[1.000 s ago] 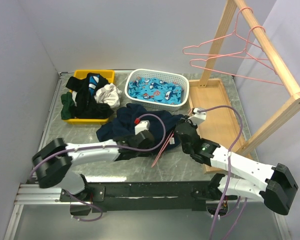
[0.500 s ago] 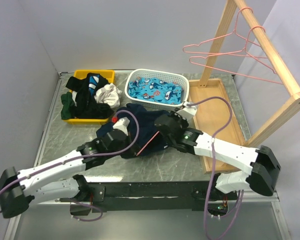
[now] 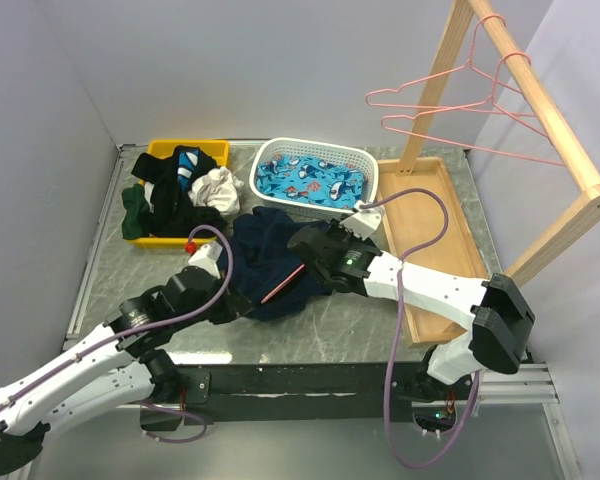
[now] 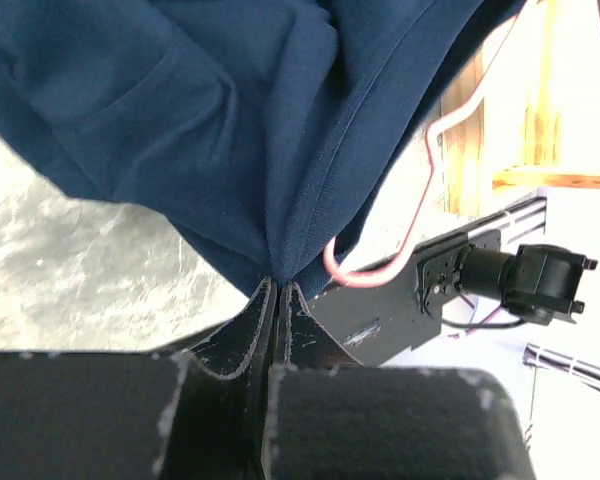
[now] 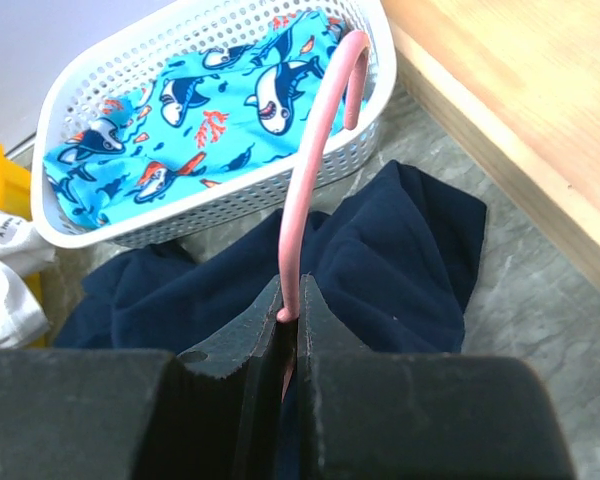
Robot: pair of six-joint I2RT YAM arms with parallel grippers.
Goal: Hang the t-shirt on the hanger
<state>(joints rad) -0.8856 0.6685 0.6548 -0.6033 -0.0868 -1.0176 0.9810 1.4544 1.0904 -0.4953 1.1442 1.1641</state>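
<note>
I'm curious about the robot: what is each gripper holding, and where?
Left gripper pinches a fold of the t-shirt; right gripper clamps the hanger below its hook.

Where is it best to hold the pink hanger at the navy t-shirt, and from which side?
Grip the hanger at the straight neck below its hook, coming from the near side along the wire. The wire there stands bare above the t-shirt, with the hook pointing away. The right gripper is shut there.

The t-shirt [image 3: 265, 245] is lying bunched just in front of the basket [image 3: 320, 211]. The left gripper [image 3: 238, 303] and right gripper [image 3: 302, 258] are reaching into it, and the hanger [image 3: 283, 283] is poking out between them.
</note>
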